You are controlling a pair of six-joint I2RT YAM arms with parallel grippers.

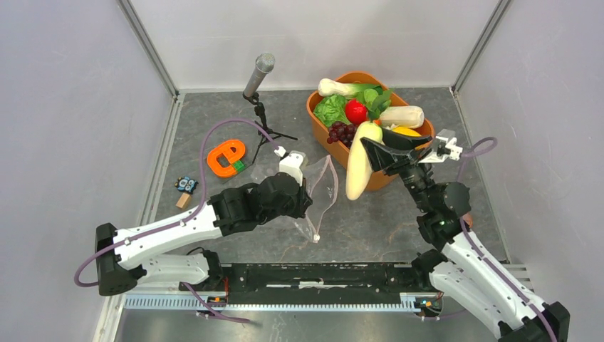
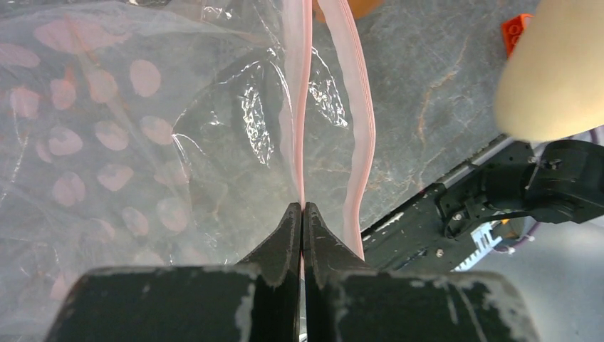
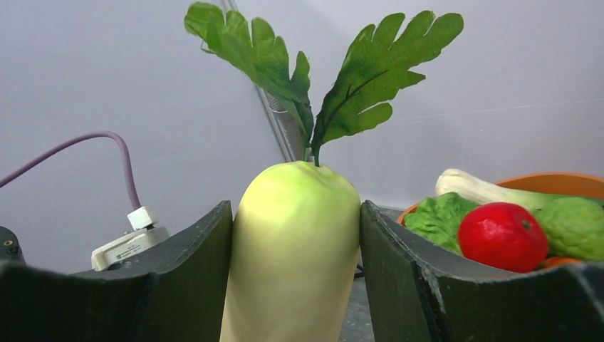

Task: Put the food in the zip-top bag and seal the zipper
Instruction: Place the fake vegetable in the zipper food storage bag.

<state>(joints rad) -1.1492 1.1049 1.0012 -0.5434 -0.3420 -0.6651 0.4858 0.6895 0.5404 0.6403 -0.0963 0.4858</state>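
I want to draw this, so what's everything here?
tub: one, orange, far right
radish: one, pale with green leaves, held at tub's near edge
grapes: one bunch, purple, in tub
lettuce: one, green, in tub
red fruit: one, red, in tub
squash: one, cream, in tub
bag: one, clear with pink strip, middle
microphone: one, grey, far middle
block: one, orange, left of microphone
blue piece: one, small, left of block
left gripper: one, black, shut on bag
right gripper: one, black, shut on radish
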